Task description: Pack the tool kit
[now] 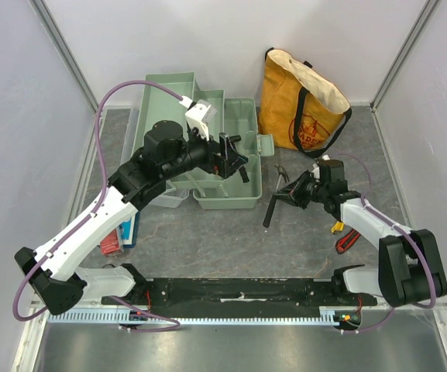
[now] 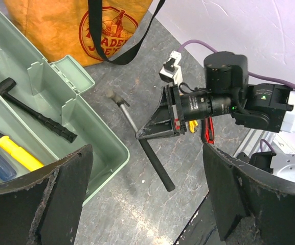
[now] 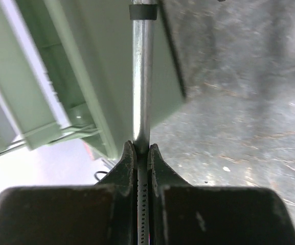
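Note:
The sage-green toolbox [image 1: 225, 198] stands open at the back centre, its trays folded out. My left gripper [image 1: 235, 159] hangs open and empty above its right end; the left wrist view [image 2: 147, 196] shows a black-handled hammer [image 2: 35, 115] and a yellow-handled screwdriver [image 2: 17, 153] lying in the box [image 2: 93, 125]. My right gripper [image 1: 294, 190] is shut on the metal shaft of a second hammer [image 1: 273, 203], just right of the box. This hammer's black grip [image 2: 157, 166] points to the near side. In the right wrist view the shaft [image 3: 141, 76] runs out from between the shut fingers [image 3: 141, 153].
A mustard-yellow tote bag [image 1: 300, 101] stands at the back right. Red-handled pliers [image 1: 349, 238] and a yellow-handled tool [image 1: 336, 226] lie beside the right arm. Red [image 1: 113, 242] and blue packets [image 1: 132, 229] lie at the left under the left arm.

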Motion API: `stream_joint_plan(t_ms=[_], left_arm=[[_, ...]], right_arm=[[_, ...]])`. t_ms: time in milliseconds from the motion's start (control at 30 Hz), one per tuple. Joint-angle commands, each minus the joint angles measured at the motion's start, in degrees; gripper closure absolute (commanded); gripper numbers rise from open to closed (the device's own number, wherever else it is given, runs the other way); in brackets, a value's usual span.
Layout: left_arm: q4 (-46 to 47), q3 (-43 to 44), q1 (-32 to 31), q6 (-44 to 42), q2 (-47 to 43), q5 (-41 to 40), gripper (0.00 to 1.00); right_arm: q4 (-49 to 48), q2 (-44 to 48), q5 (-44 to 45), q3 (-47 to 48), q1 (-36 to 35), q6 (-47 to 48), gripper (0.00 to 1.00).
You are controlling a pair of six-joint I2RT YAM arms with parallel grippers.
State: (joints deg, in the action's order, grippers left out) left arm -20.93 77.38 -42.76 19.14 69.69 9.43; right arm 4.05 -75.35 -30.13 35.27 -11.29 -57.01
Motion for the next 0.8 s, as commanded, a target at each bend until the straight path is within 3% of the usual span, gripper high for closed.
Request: stream_joint_plan(t_ms=[0,200,400,767], left_arm=[[0.5,0.7,0.1,-2.0,-1.7,-0.4,0.08],[-0.3,1.0,0.2,-2.0,-2.7,-1.4,0.08],[-0.7,0.8,0.2,-2.0,-4.2,-3.5,0.08],[-1.5,0.8,0.2,-1.8,-7.3,-5.7,0.08]], right_arm=[[-13.6,4.6,-5.5,-1.3,1.4,-9.6,1.00],[-20.1,6.8,-5.3,-2.0,1.7,-13.0,1.00],[-6.5,8.5,1.2,8.8,1.0,2.4,1.00],[-5.7,0.0,11.0,23.1,-8.4,15.4,1.00]])
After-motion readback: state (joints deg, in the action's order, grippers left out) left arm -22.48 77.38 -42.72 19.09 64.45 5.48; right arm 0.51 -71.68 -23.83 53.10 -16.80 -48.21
